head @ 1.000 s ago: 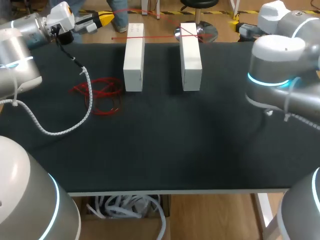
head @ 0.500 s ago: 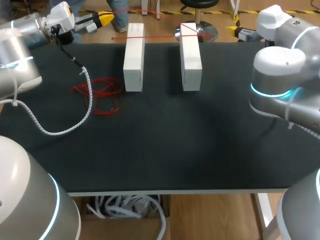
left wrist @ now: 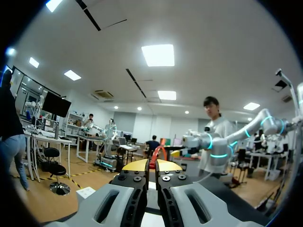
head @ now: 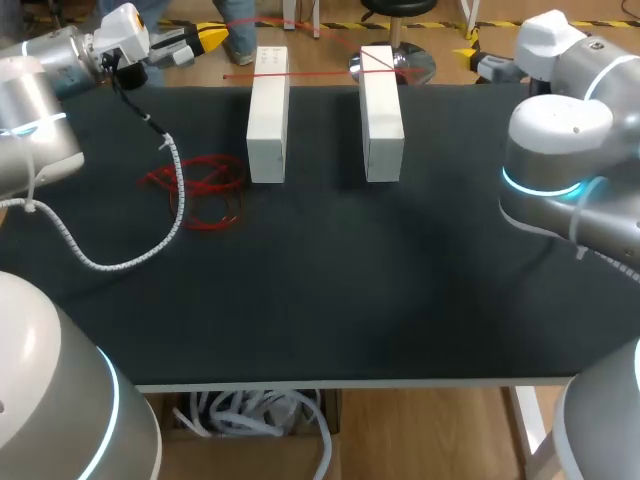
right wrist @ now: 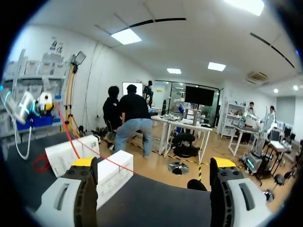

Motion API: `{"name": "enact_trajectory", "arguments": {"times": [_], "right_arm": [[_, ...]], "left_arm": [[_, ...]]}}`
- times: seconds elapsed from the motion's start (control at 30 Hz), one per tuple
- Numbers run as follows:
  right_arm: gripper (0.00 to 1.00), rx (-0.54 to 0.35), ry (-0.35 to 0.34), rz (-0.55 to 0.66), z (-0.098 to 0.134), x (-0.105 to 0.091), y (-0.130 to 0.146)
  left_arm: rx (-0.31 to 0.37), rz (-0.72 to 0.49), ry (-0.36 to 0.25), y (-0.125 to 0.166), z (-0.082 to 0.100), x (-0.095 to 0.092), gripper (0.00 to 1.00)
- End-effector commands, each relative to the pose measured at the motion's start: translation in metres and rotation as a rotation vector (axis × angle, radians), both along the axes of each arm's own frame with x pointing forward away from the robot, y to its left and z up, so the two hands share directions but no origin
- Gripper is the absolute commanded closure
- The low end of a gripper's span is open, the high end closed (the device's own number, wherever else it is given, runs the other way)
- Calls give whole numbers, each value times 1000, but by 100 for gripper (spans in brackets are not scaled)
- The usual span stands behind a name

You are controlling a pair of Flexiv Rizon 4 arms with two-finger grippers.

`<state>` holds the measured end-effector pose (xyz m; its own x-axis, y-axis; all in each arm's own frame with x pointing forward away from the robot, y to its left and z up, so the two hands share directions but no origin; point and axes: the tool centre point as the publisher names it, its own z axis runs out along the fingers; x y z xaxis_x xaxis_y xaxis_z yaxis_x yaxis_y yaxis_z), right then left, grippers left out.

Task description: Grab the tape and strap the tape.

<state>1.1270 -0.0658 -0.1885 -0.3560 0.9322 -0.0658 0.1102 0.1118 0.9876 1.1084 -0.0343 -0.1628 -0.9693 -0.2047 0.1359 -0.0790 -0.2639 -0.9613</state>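
red tape (head: 195, 188): strand past the white boxes (head: 267, 115) too thin to follow
right gripper (right wrist: 153, 162): head view hides most behind its own arm

Two boxes (head: 267, 115) (head: 381, 112) stand at 12 o'clock, red tape (head: 268, 74) crossing their far ends. A red tangle (head: 197, 185) lies at 10 o'clock.

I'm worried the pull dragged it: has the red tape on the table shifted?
No. The red tape lies where it did, beside the left white block.
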Motion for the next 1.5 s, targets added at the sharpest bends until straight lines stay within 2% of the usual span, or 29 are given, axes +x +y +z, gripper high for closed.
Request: {"name": "enact_trajectory", "arguments": {"times": [0.03, 0.07, 0.17, 0.23, 0.33, 0.5, 0.53, 1.07, 1.1, 1.17, 1.2, 1.27, 1.37, 1.43, 1.5], "right_arm": [[0, 279, -98, -31, 0, -7, -5], [0, 368, -117, -51, 3, -9, -7], [0, 612, -121, -56, 9, -14, -12], [0, 773, -95, -29, 11, -15, -13], [0, 945, -48, -16, 13, -14, -14], [0, 958, -60, 25, 20, -12, -9], [0, 847, -88, 48, 22, -11, -6], [0, 847, -88, 48, 22, -11, -6], [0, 887, -59, 47, 23, -13, 0], [0, 1021, 0, 36, 28, -18, 12], [0, 1045, 9, 12, 30, -20, 16], [0, 1151, 82, -28, 35, -25, 24], [0, 1259, 115, -69, 46, -31, 33], [0, 1285, 101, -71, 51, -33, 35], [0, 1350, 89, -129, 55, -35, 36]], "left_arm": [[-1, 2, 0, 0, 0, 0, 100], [-1, 2, 0, 0, 0, 0, 100], [-1, 2, 0, 0, 0, 0, 100], [-1, 2, 0, 0, 0, 0, 100], [-1, 2, 0, 0, 0, 0, 100], [-1, 2, 0, 0, 0, 0, 100], [-1, 2, 0, 0, 0, 0, 100], [-1, 2, 0, 0, 0, 0, 100], [-1, 2, 0, 0, 0, 0, 100], [-1, 2, 0, 0, 0, 0, 100], [-1, 2, 0, 0, 0, 0, 100], [-1, 2, 0, 0, 0, 0, 100], [-1, 2, 0, 0, 0, 0, 100], [-1, 2, 0, 0, 0, 0, 100], [-1, 2, 0, 0, 0, 0, 100]]}}
